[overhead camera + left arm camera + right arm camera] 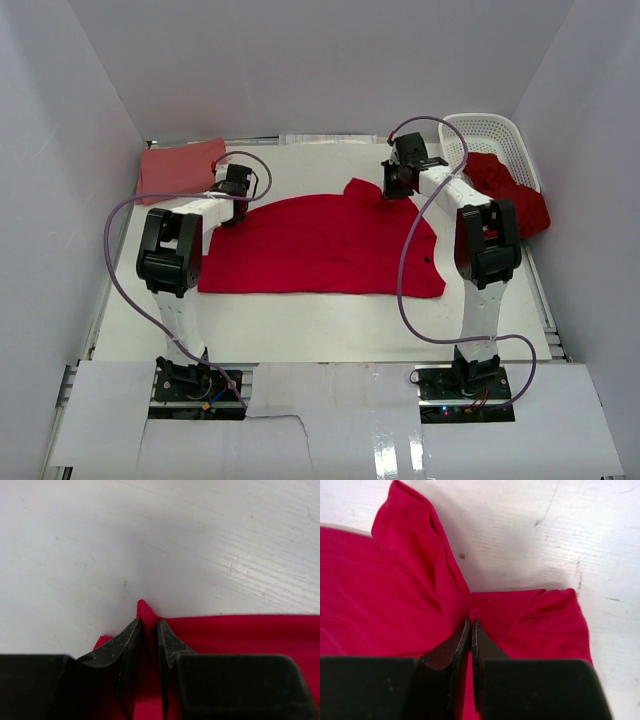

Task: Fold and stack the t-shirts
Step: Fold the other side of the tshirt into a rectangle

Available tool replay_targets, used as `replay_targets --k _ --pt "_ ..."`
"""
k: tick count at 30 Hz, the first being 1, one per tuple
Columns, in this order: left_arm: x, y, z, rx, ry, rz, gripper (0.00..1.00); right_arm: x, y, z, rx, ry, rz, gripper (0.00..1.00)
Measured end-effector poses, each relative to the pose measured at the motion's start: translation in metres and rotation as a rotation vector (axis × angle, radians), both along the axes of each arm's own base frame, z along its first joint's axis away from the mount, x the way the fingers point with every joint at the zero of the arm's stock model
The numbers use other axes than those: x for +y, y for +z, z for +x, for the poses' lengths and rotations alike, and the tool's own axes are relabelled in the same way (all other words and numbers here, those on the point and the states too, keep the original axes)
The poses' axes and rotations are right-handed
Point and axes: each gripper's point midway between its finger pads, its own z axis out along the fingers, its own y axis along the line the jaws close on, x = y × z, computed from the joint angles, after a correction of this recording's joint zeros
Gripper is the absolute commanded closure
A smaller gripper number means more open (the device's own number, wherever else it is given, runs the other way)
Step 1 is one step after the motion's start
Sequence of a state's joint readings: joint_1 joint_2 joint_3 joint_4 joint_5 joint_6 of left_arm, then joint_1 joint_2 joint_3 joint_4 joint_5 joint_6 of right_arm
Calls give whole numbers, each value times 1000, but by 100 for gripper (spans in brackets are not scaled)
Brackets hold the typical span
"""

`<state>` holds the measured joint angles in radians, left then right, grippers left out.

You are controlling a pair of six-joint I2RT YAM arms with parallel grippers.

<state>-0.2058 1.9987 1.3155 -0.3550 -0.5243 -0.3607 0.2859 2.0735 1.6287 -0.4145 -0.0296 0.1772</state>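
Note:
A crimson t-shirt [320, 250] lies spread across the middle of the table. My left gripper [229, 213] is at its far left corner, and in the left wrist view the left gripper [149, 625] has its jaws close together with a peak of the red t-shirt [240, 635] pinched up between them. My right gripper [394, 188] is at the shirt's far edge by a sleeve. Its wrist view shows the right gripper [471, 622] shut on a small nub of the t-shirt [385, 610]. A salmon-pink t-shirt [178, 165] lies folded at the far left corner.
A white lattice basket [492, 127] stands at the far right with more crimson cloth [518, 198] spilling over its near side. White walls close in the table on three sides. Purple cables loop beside each arm.

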Motion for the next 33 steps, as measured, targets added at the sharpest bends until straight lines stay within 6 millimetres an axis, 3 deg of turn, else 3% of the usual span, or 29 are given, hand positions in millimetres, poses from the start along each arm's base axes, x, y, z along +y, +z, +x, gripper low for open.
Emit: replay_targets --k 5,10,13,15,23,28,33 --pt "0 14 11 -16 2 8 69 -4 24 19 -63 -29 -19 92" --pt "-8 55 59 -138 -12 -2 70 -2 71 57 -186 -57 -4 92" --pt "-10 78 83 -206 -14 1 70 -3 91 67 -234 -65 2 92" --pt "-9 84 92 -227 -11 10 70 -5 96 70 -247 -68 2 92" --pt "3 55 88 -156 9 46 69 -15 82 71 -215 -73 -24 92" --pt "18 37 83 -108 38 51 58 -21 78 72 -207 -81 -29 92" --pt "31 33 80 -97 74 29 57 -22 78 73 -206 -82 -29 92"
